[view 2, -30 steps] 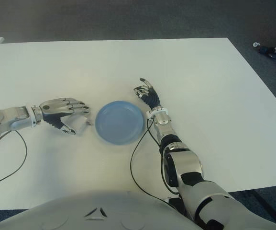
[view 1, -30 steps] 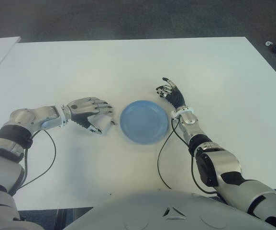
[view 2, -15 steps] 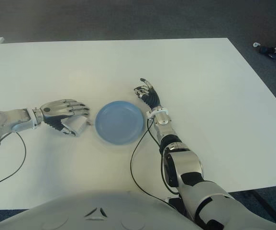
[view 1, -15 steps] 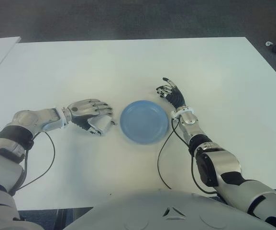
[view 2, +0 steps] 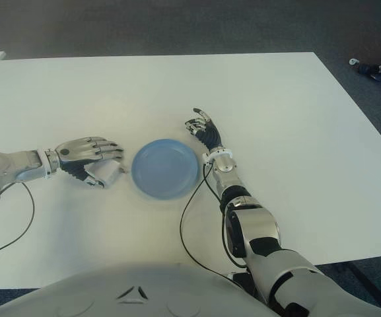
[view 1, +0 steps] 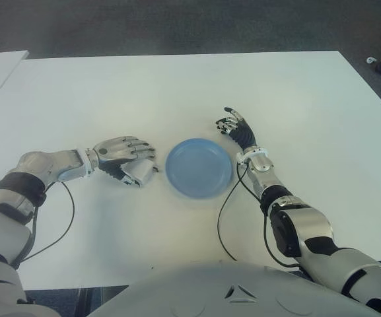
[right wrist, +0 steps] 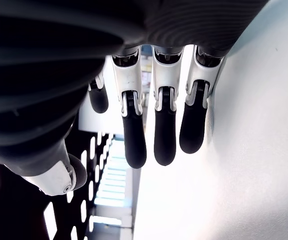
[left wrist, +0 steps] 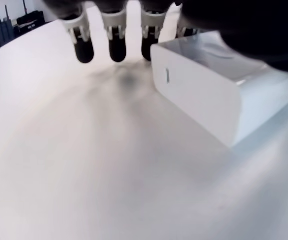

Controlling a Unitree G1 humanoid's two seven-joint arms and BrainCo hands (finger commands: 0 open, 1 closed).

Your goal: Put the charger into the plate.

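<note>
On the white tabletop [view 1: 177, 86], my left robot hand [view 1: 121, 157] curls around the white charger [view 1: 140, 173], just left of the blue plate [view 1: 199, 167]. Compared with a second ago, the charger sits more squarely under my fingers [left wrist: 117, 46], still outside the plate. My right robot hand [view 1: 236, 129] shows beside the plate's right rim, fingers relaxed, holding nothing. Wide bare tabletop stretches beyond the plate toward the far edge.
</note>
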